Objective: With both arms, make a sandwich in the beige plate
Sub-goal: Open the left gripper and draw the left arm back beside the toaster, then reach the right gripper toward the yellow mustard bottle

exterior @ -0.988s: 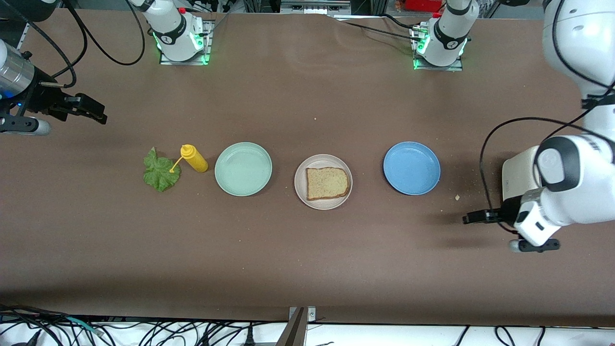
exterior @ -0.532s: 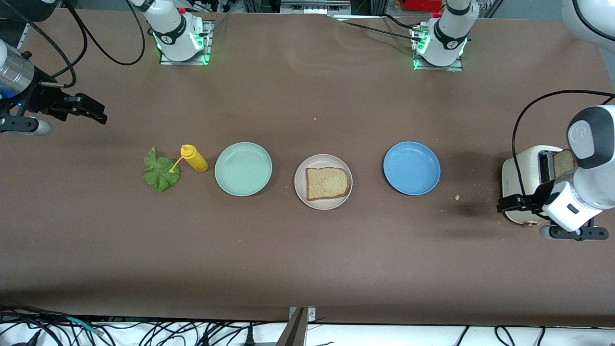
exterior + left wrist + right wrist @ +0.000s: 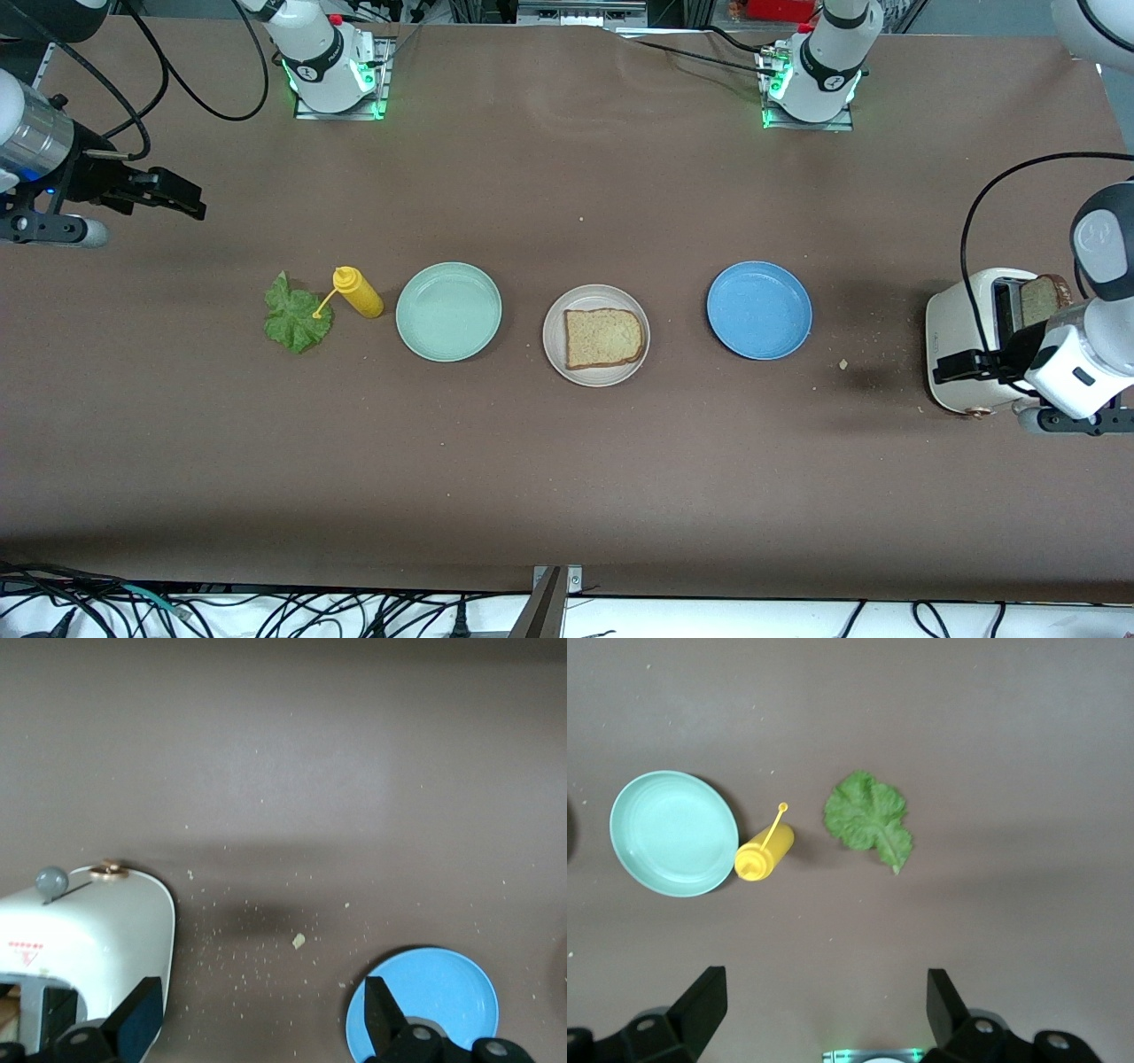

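Note:
The beige plate sits mid-table with one brown bread slice on it. A second bread slice stands in a slot of the white toaster at the left arm's end of the table. The green lettuce leaf lies flat at the right arm's end. My left gripper hovers open and empty over the toaster's edge. My right gripper hangs open and empty over bare table, off to one side of the lettuce.
A yellow squeeze bottle lies between the lettuce and a mint green plate. A blue plate stands between the beige plate and the toaster. Crumbs dot the table near the toaster.
My left arm has swung from the table beside the blue plate to over the toaster, uncovering the slice in its slot. The right gripper has shifted only slightly.

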Motion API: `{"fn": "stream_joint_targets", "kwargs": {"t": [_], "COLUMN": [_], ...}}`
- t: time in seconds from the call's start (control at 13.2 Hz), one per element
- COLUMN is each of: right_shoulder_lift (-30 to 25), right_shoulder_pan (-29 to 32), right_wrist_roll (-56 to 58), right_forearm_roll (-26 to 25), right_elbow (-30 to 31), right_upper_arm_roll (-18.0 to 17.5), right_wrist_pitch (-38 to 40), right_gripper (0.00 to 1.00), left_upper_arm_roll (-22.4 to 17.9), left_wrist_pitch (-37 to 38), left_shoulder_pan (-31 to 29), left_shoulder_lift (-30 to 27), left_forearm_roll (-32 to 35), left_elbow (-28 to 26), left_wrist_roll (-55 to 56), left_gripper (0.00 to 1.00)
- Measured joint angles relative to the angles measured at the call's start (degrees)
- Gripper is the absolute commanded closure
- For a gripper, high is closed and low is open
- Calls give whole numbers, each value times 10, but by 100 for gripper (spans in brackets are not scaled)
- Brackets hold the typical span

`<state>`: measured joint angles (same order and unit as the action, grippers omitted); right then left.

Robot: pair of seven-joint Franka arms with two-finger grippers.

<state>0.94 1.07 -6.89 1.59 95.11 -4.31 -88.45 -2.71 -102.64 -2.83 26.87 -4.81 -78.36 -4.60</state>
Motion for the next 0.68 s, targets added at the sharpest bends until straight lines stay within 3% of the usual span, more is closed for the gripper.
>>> {"fn": "stream_joint_targets", "kwargs": {"t": [0.46, 0.68], "right_shoulder_lift": [44, 48], "right_shoulder_pan": [-1, 0], "right_wrist_roll": [139, 268], "right_forearm_roll": [9, 58], "right_elbow": [7, 48], "right_upper_arm_roll": [-2, 12], "right_wrist_pitch": [-28, -89], "right_gripper": [1, 1], "left_upper_arm_roll": [1, 1], "left_wrist_pitch": [29, 29], "left_shoulder_pan": [0, -1], "left_shoulder_lift": [-22, -22], "left_forearm_roll": [18, 58], "left_elbow": [0, 0], "left_wrist_roll": [0, 0], "left_gripper": [0, 0]}}
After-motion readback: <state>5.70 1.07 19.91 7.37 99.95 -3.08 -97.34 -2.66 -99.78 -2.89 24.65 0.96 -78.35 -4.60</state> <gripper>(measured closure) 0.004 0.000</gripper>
